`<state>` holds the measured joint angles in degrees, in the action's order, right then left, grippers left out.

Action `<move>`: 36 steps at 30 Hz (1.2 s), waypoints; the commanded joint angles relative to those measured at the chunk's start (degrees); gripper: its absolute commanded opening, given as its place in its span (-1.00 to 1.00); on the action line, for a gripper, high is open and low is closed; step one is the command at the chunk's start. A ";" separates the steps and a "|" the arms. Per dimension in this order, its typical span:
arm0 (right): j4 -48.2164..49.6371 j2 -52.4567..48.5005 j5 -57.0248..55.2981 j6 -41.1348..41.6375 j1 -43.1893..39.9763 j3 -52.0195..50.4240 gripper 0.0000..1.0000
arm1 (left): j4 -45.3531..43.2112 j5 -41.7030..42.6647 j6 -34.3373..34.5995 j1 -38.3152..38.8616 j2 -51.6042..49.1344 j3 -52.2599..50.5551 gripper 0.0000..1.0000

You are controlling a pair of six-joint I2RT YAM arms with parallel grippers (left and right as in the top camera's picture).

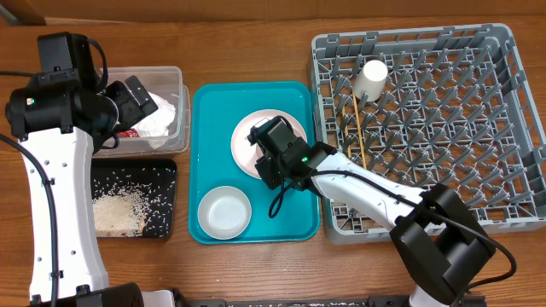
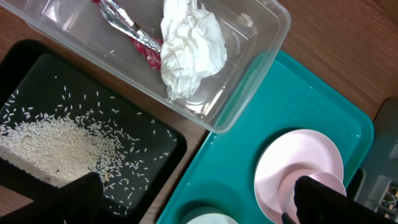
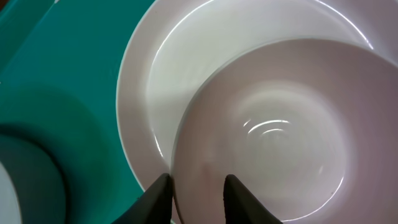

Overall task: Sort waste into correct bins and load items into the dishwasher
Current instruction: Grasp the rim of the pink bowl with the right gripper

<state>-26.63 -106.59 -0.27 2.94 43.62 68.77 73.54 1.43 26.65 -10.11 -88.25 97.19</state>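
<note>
A pale pink bowl sits on a pale pink plate on the teal tray [image 1: 205, 153]. My right gripper [image 1: 275, 153] straddles the near rim of the pink bowl, one finger outside and one inside, not yet shut on it. The plate [image 3: 155, 81] lies beneath. My left gripper [image 2: 199, 210] is wide open and empty, hovering near the clear tub [image 1: 177, 81]. The tub holds the white tissue [image 2: 189, 46] and the red-and-white wrapper [image 2: 134, 34]. Rice [image 2: 56, 146] lies in the black tray [image 1: 166, 200]. The whitish bowl [image 1: 224, 211] sits at the tray's front.
The grey dish rack [image 1: 520, 102] fills the right side. It holds a white cup [image 1: 371, 78] at its back left and the chopsticks [image 1: 358, 128] lying among the pegs. The right arm stretches from the front right across the rack's near left corner.
</note>
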 commanded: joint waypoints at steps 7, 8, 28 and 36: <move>-0.46 -0.28 -0.28 -0.11 0.15 -0.37 -0.59 | -0.07 -0.37 -0.50 0.39 -0.15 0.35 1.00; -0.50 -0.28 -0.31 -0.11 0.15 -0.37 -0.60 | -0.07 -0.39 -0.50 0.39 -0.13 0.35 1.00; -1.09 -0.66 -0.35 -0.63 0.15 -0.92 -0.60 | -0.07 -0.37 -0.50 0.39 -0.15 0.35 1.00; 0.68 -0.79 -0.94 -1.40 0.15 -0.50 -0.85 | -0.09 -0.39 -0.50 0.39 -0.15 0.35 1.00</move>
<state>-26.68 -106.69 -0.93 1.74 43.64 68.23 73.54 1.43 26.65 -10.11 -88.25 97.19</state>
